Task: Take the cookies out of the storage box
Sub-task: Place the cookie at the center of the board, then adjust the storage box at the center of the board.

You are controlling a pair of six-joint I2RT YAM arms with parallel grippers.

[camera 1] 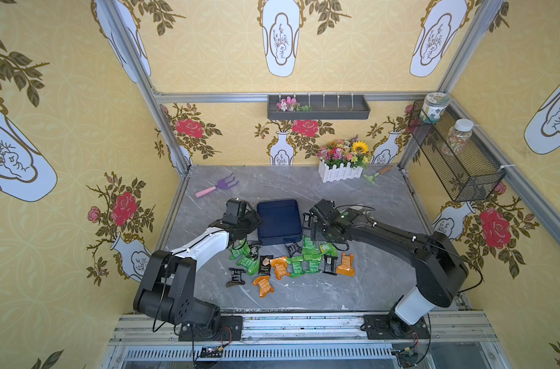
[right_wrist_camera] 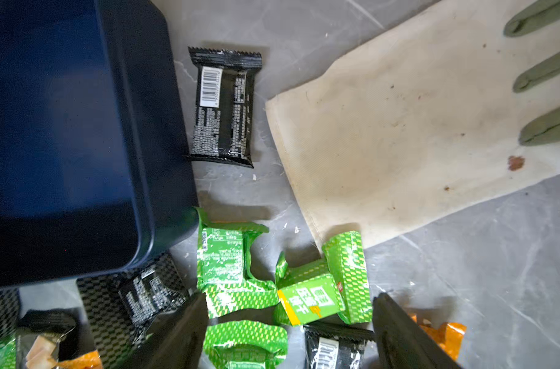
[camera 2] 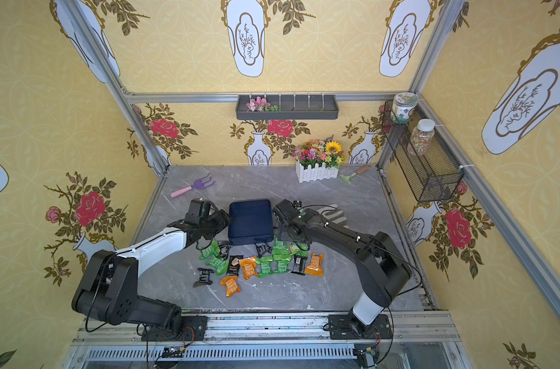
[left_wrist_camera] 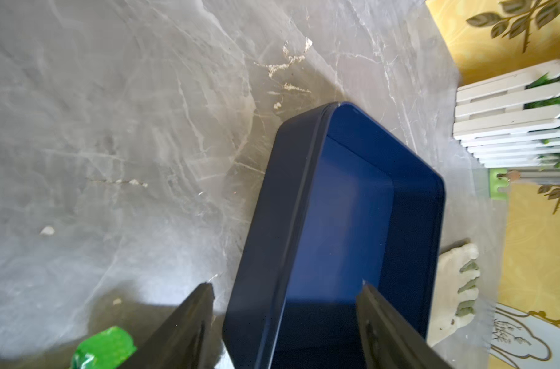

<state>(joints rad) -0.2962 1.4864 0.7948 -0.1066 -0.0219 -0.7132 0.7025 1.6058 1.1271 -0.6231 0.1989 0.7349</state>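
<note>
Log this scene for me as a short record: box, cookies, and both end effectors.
storage box: navy, on the table, nothing inside
cookies: green, orange and black packets spread on the table, robot's side of the box
lone black packet: beside the box, right-arm side
left end effector: open, straddling a box wall
right end effector: open, over green packets

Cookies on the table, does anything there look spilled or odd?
Yes. The cookies lie scattered loose by the empty box, several crumpled, and a stained glove lies beside them.
</note>
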